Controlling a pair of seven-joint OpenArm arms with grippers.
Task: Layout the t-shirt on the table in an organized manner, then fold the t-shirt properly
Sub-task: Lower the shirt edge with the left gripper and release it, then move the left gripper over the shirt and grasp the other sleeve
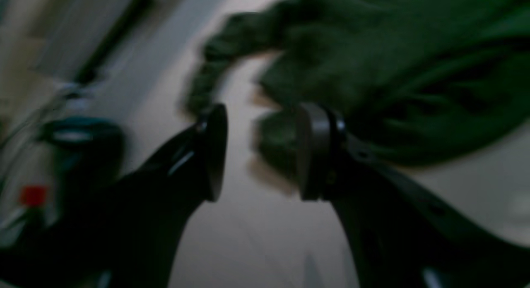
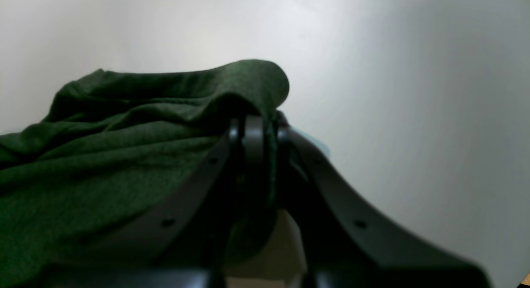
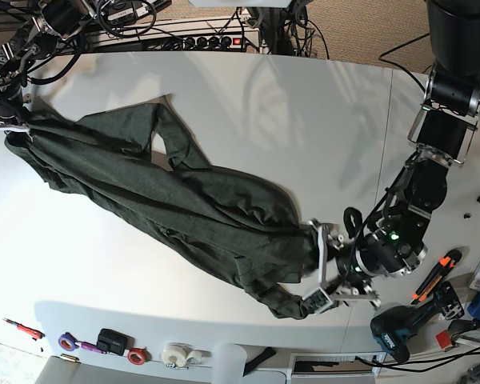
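Below my part-open, empty left fingers (image 1: 261, 151) lies a loose bit of the t-shirt (image 3: 184, 208). Right fingers (image 2: 258, 155) pinch its far corner. Cloth stretches diagonally across the white surface (image 3: 304, 128), both arms raised.

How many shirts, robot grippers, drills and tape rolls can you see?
T-shirt: 1
Grippers: 2, the left gripper and the right gripper
Drill: 1
Tape rolls: 3, purple, red and white
Total: 7
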